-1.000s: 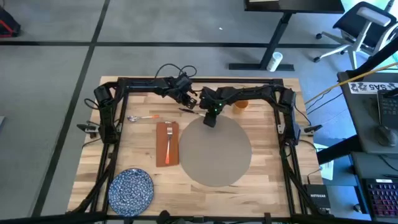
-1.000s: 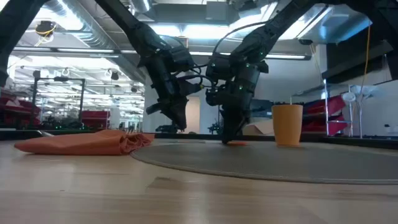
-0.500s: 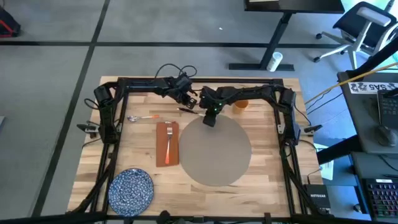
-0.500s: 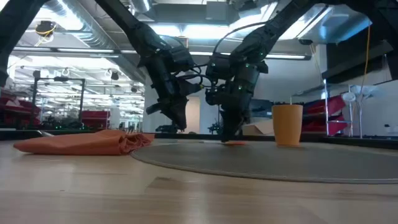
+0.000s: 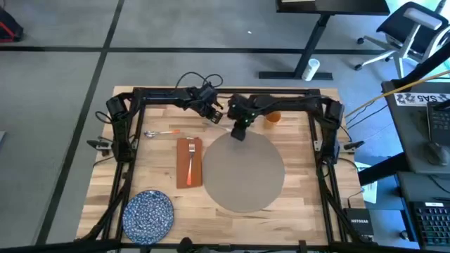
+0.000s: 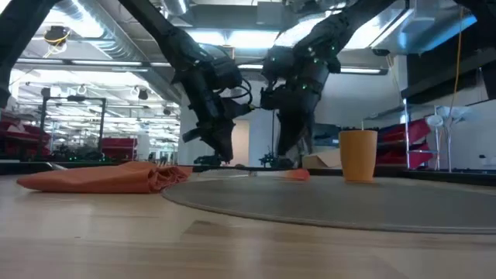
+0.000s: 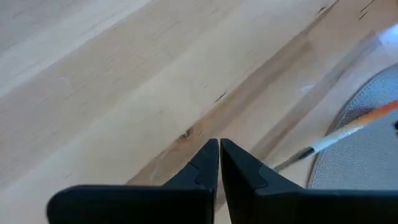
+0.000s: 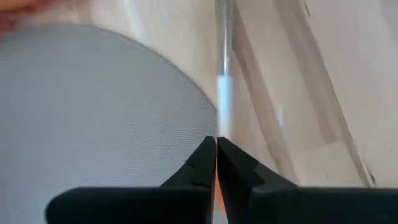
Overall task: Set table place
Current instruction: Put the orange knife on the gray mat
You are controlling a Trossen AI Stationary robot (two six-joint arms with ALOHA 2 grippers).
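Placemat [image 5: 243, 172] lies mid-table [image 5: 309, 190] from above, napkin with fork laid beside it, plate [image 5: 148, 213] and spoon unplaced; level, right gripper [image 6: 288, 159] hangs over its far edge; wrist views: fingers closed above knife [image 8: 222, 93], left gripper [image 7: 219, 163] shut empty.

Even overhead light falls across the table [image 5: 148, 165] in the high view, with only faint shadows under the arms. In the low view, bright ceiling strips at twelve o'clock silhouette both arms, and the near tabletop is soft and out of focus. Both wrist views are blurred, their fingers dark and featureless.
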